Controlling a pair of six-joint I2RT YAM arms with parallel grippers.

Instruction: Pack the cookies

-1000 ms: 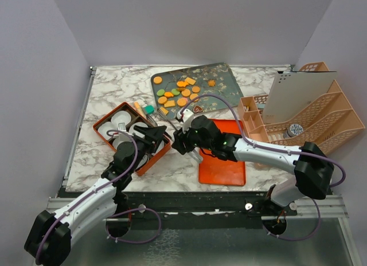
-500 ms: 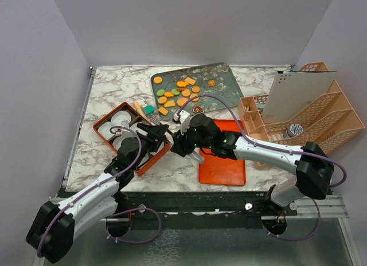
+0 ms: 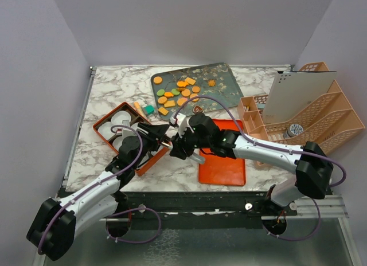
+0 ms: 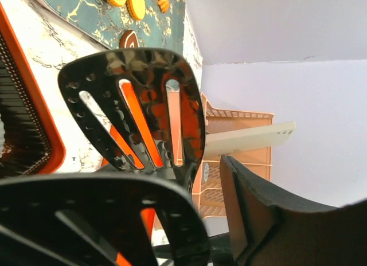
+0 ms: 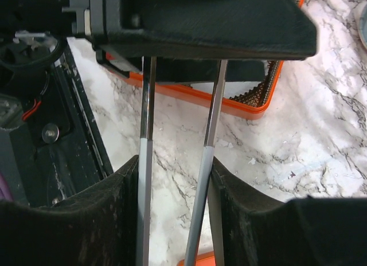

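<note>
The cookies [image 3: 178,94], mostly orange rounds and squares with a few green ones, lie on a teal tray [image 3: 221,82]; a brown heart cookie [image 3: 198,109] sits at its near edge. My right gripper [image 3: 176,148] is shut on metal tongs [image 5: 206,140], with both arms of the tongs pressed between its fingers. The tongs' black slotted heads [image 4: 143,105] fill the left wrist view. My left gripper [image 3: 157,137] meets the tongs' heads over the corner of the orange box [image 3: 150,163]. One head lies in its jaws, with a gap to the right finger [image 4: 246,191].
White paper cups [image 3: 123,114] stand in the orange box. Its orange lid [image 3: 223,163] lies flat under the right arm. Teal and yellow blocks [image 3: 148,109] lie beside the box. A peach file rack [image 3: 309,114] stands at the right. The table's black front rail [image 5: 51,163] is close.
My left gripper has stayed at the tongs' heads. The right gripper has shifted slightly toward the front rail with the tongs.
</note>
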